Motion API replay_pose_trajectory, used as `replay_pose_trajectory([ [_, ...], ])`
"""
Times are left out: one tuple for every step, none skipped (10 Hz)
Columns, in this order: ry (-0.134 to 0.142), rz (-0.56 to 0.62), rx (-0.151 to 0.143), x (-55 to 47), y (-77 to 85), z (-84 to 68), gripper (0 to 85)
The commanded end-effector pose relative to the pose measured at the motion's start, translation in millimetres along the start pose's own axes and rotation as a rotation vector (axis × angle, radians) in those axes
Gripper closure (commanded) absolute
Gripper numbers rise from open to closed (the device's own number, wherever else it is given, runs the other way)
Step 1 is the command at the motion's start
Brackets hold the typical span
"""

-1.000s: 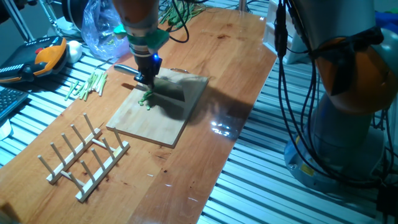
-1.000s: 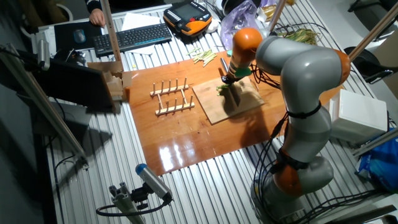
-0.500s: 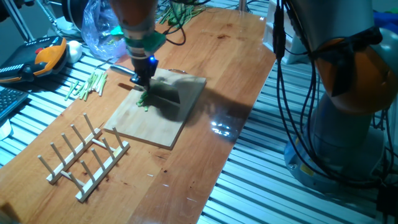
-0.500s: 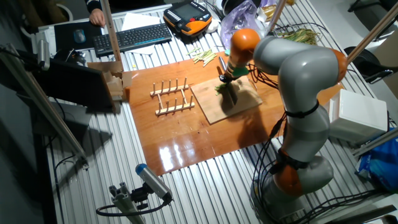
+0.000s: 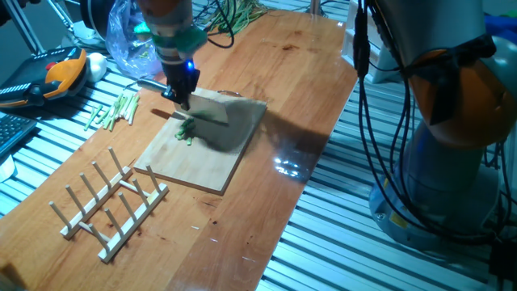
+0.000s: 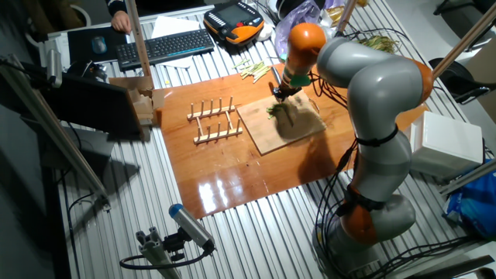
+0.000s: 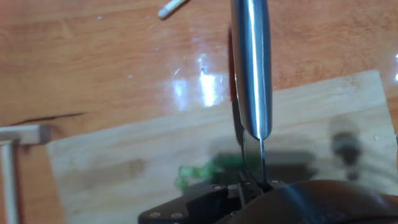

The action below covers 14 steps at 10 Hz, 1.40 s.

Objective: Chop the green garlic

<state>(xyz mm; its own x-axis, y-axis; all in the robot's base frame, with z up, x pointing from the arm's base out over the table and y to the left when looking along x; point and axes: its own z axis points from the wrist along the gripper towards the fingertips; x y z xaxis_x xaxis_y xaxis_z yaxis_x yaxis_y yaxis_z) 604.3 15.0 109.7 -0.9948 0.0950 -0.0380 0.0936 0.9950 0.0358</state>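
The green garlic lies as a small bright-green clump near the far-left part of the wooden cutting board. My gripper hangs just above and behind it, shut on a steel knife. In the other fixed view the gripper sits over the board's far edge, with the green garlic just below it. In the hand view the knife runs edge-on up from the gripper, and the blurred green garlic lies on the board to its left.
A wooden peg rack stands left of the board. Pale stalk sticks lie scattered beyond it, near a plastic bag and leafy greens. An orange pendant and a keyboard sit off the tabletop. Cables hang beside the arm.
My gripper with the knife has moved up and toward the board's far-left edge. The garlic clump and the board have shifted slightly left.
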Motion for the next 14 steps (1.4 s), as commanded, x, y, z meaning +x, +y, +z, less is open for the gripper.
replay_pose_trajectory([
  [0.015,0.025,0.001,5.2,7.9,-12.7,85.0],
  [0.03,0.064,0.001,13.1,21.0,-24.4,85.0],
  [0.043,0.096,0.001,20.7,34.8,-31.4,85.0],
  [0.038,0.116,-0.008,28.3,45.9,-29.7,85.0],
  [0.032,0.133,-0.025,35.4,56.6,-24.0,85.0],
  [0.035,0.13,-0.026,41.9,65.2,-19.2,85.0],
  [0.05,0.107,-0.013,42.3,65.3,-19.2,85.0],
  [0.061,0.081,-0.021,42.3,65.3,-19.2,85.0],
  [0.066,0.035,-0.038,42.3,65.3,-19.2,85.0],
  [0.081,-0.013,-0.105,42.3,65.3,-19.2,85.0],
  [0.091,-0.046,-0.117,42.3,65.3,-19.2,85.0],
  [0.102,-0.026,-0.106,42.3,65.3,-19.2,85.0],
  [0.096,-0.006,-0.093,42.3,65.3,-19.2,85.0],
  [0.094,0.028,-0.089,42.3,65.3,-19.2,85.0],
])
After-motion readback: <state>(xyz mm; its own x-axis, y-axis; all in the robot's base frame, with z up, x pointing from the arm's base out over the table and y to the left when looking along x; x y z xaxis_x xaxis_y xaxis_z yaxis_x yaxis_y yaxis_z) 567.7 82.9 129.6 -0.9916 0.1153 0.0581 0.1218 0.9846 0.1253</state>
